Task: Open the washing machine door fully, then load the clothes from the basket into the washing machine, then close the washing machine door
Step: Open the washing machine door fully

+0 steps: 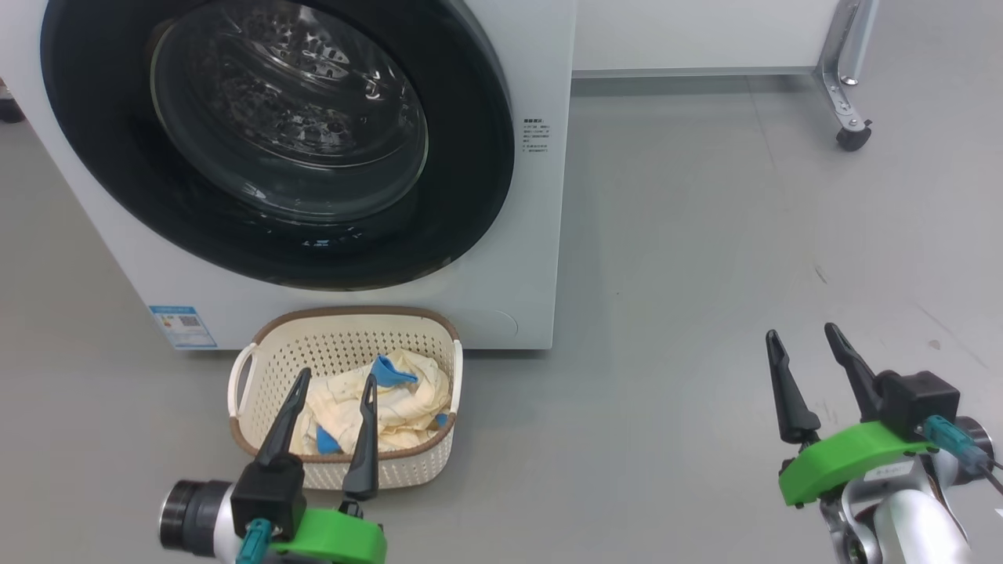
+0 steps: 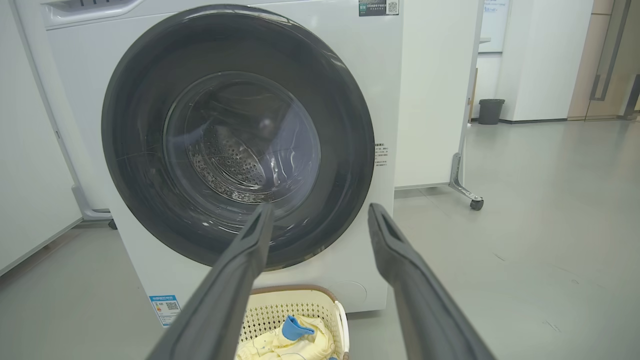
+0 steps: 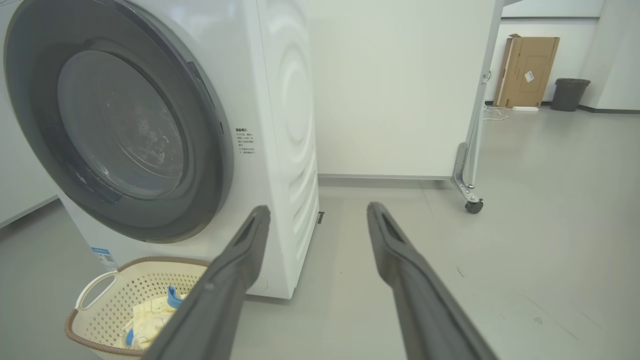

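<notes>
Head view steeply downward; both wrist views low, forward; shared: washing machine door [image 1: 282,133], basket [image 1: 337,348].

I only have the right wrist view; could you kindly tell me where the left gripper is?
Observer: The left gripper is raised by the small cream perforated plastic basket, jaws open and empty, pointing at the big white front-loading washing machine.
Operator: Thank you. Can you see inside the machine?
Observer: Yes; through the round black-rimmed glass door the perforated steel drum shows, with no fabric visible in it.
</notes>
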`<state>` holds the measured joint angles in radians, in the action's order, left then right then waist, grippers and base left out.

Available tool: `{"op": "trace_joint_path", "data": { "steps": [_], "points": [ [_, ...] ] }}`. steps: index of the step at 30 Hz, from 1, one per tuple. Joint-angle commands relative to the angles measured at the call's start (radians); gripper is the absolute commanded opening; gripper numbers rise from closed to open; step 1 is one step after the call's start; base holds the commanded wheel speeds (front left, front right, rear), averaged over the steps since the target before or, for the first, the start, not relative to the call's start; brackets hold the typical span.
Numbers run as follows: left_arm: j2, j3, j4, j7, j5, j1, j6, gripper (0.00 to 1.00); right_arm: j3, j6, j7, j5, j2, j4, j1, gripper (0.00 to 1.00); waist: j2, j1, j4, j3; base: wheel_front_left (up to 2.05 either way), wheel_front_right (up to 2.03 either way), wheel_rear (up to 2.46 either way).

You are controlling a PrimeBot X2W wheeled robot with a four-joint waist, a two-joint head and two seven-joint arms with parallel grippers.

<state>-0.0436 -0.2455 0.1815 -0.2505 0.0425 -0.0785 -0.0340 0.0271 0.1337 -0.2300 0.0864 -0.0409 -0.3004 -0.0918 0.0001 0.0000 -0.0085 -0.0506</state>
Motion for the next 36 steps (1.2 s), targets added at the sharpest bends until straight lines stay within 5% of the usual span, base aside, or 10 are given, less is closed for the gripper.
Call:
{"op": "trace_joint_path", "data": {
  "steps": [1,28,29,30,31,36],
  "points": [
    [-0.007,0.036,-0.03,-0.011,-0.013,-0.042,0.007,1.0,-0.025,-0.003,-0.011,-0.011,-0.009,0.032,-0.059,1.0,-0.0001,0.0,-0.001,0.0,0.0,0.0,0.0],
    [-0.007,0.033,-0.023,-0.011,-0.016,-0.044,0.009,1.0,-0.033,-0.003,-0.008,0.0,-0.009,0.031,-0.064,1.0,-0.0001,0.0,-0.001,0.005,0.0,0.0,0.0],
    [-0.007,0.033,-0.023,-0.011,-0.016,-0.044,0.009,1.0,-0.033,-0.003,-0.008,-0.001,-0.009,0.031,-0.065,0.94,-0.0001,0.0,-0.001,0.006,0.0,0.0,0.0],
    [-0.007,0.033,-0.023,-0.011,-0.015,-0.044,0.009,1.0,-0.033,-0.003,-0.008,-0.002,-0.009,0.032,-0.066,0.39,-0.0001,0.0,-0.001,0.007,0.0,0.0,0.0],
    [-0.007,0.033,-0.023,-0.011,-0.015,-0.045,0.008,1.0,-0.032,-0.003,-0.009,-0.001,-0.009,0.033,-0.066,0.0,-0.0001,0.0,-0.001,0.008,0.0,0.0,0.0],
    [-0.007,0.033,-0.023,-0.011,-0.015,-0.047,0.009,1.0,-0.025,-0.003,-0.012,0.08,-0.009,0.03,-0.068,0.0,-0.0001,0.0,-0.001,0.016,0.0,0.0,0.0]
  ]
}}
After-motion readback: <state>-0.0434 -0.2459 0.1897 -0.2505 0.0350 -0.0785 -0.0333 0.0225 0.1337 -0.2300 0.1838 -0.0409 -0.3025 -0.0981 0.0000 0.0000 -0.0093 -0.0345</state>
